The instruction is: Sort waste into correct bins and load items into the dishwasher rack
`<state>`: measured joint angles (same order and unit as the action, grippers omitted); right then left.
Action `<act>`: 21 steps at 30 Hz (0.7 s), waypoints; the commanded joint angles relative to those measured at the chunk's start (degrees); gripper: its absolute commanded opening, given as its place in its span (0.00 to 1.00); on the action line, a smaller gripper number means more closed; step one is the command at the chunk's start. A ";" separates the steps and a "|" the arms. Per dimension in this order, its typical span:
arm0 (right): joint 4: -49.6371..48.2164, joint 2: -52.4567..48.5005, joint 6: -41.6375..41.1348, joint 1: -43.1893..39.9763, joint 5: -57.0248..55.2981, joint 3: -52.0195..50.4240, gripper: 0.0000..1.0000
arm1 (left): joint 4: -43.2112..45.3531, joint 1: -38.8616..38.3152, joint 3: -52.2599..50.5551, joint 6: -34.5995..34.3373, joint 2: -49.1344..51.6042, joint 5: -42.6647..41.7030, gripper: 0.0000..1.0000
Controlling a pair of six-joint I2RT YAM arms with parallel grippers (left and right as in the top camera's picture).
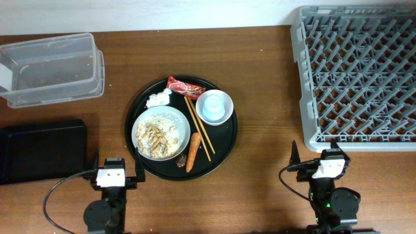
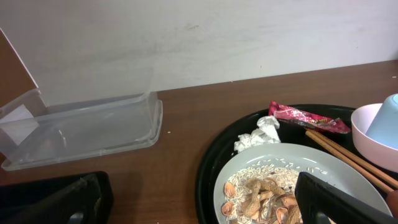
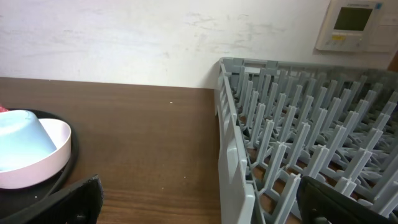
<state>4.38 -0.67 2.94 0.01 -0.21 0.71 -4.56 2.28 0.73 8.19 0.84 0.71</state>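
With left tool [image 1: 117, 161] and right tool [image 1: 318, 156] both open at the near edge of the table [image 1: 263, 78], the left should probably pinch the carrot [image 1: 193, 151] mid-length, clear of the chopsticks [image 1: 200, 127].

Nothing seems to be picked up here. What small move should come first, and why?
Probably the left gripper, open and empty, should reach forward over the round black tray towards the crumpled tissue. It lies loose at the tray's far left, and both bins, the clear tub and the flat black tray, sit on that arm's side.
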 commanded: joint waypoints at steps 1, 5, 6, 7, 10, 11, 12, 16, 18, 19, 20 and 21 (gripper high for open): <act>0.31 0.35 -0.57 0.35 -0.50 -0.39 0.98 | -0.22 0.24 -0.22 1.16 -0.48 0.59 0.99; 0.31 0.37 -0.59 0.35 -0.50 -0.39 0.98 | -0.22 0.24 -0.22 1.16 -0.48 0.59 0.99; 0.31 0.37 -0.59 0.35 -0.50 -0.39 0.98 | -0.22 0.24 -0.22 1.16 -0.48 0.59 0.99; 0.31 0.35 -0.57 0.35 -0.50 -0.39 0.98 | -0.22 0.24 -0.22 1.16 -0.48 0.59 0.99; 0.31 0.35 -0.59 0.35 -0.50 -0.39 0.98 | -0.24 0.22 -0.22 1.05 -0.48 -0.37 0.99; 0.31 0.35 -0.57 0.35 -0.50 -0.39 0.98 | 0.02 0.22 -0.20 -1.66 -0.48 -3.98 0.99; 0.31 0.37 -0.59 0.35 -0.50 -0.39 0.98 | 0.70 0.22 -0.20 -7.10 -0.48 -10.05 0.99; 0.31 0.35 -0.57 0.35 -0.50 -0.39 0.98 | 1.49 0.24 -0.15 -24.22 -0.48 -36.17 0.99; 0.31 0.35 -0.59 0.35 -0.50 -0.39 0.98 | 1.49 0.24 -0.15 -25.33 -0.48 -42.42 0.99; 0.31 0.35 -0.57 0.35 -0.50 -0.39 0.98 | 1.49 0.22 -0.15 -25.53 -0.50 -43.78 0.99; 0.31 0.37 -0.57 0.35 -0.50 -0.39 0.98 | 1.38 0.24 -0.15 -25.53 -0.50 -44.57 0.99; 0.31 0.35 -0.59 0.35 -0.50 -0.39 0.98 | 1.20 0.24 -0.15 -25.53 -0.48 -45.55 0.99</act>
<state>4.38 -0.67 2.92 0.01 -0.21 0.71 -2.76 2.37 0.73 -12.29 0.84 -32.25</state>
